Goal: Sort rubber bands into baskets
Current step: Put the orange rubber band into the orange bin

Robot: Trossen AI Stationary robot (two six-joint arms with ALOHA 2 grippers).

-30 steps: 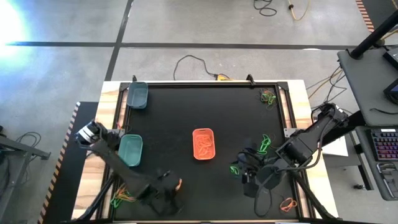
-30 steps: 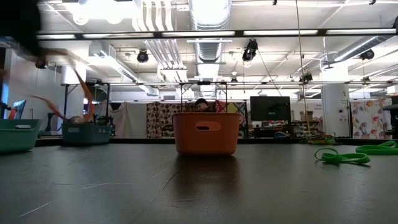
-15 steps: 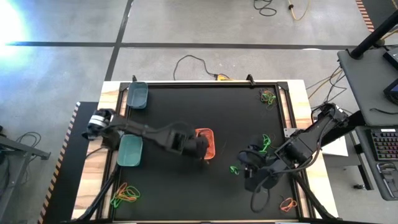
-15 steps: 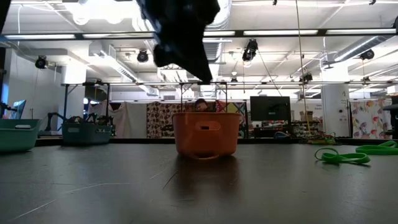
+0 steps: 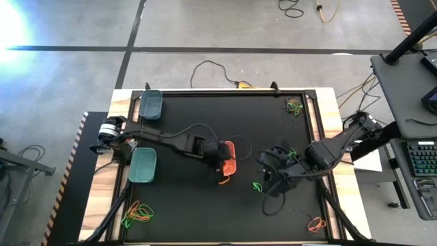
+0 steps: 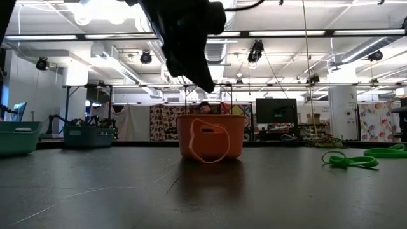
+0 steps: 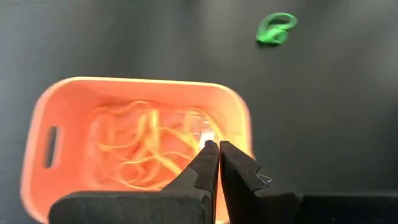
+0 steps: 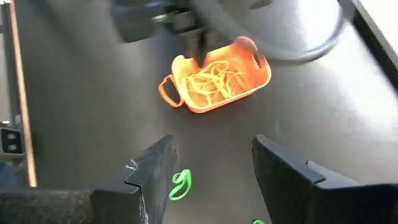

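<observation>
Since a second ago: swung from the near left corner of the black table [image 5: 184, 205] to the middle, left gripper [image 5: 222, 162] now poised over the small shallow orange plastic basket [image 5: 231, 152], fingers [image 7: 208, 163] pressed together with no visible gap. Below the fingertips in the left wrist view, a tangle of thin orange rubber bands [image 7: 140, 148] inside the basket. One orange elastic loop [image 6: 213, 143] draped over the basket's near wall, dangling outside in the low view; at the basket's near edge from above. Whether pinched by the shut fingers: cannot tell

Right gripper [image 5: 272, 179] shifted slightly toward the table's middle, hovering right of the orange basket, jaws spread wide and holding nothing. Between and near its fingers [image 8: 152, 168], a bright green rubber band [image 8: 180, 185] flat on the table

Farther out: more bright green loops [image 5: 291, 156] on the right half of the table, a mixed dark and green cluster [image 5: 295, 106] near the far right corner, an orange loop [image 5: 315, 223] at the near right corner, a heap of orange and green bands [image 5: 138, 213] at the near left corner. Light teal-green plastic basket [image 5: 143, 165] at the left edge, dark grey-teal plastic basket [image 5: 151, 104] at the far left corner, well apart from the orange one
</observation>
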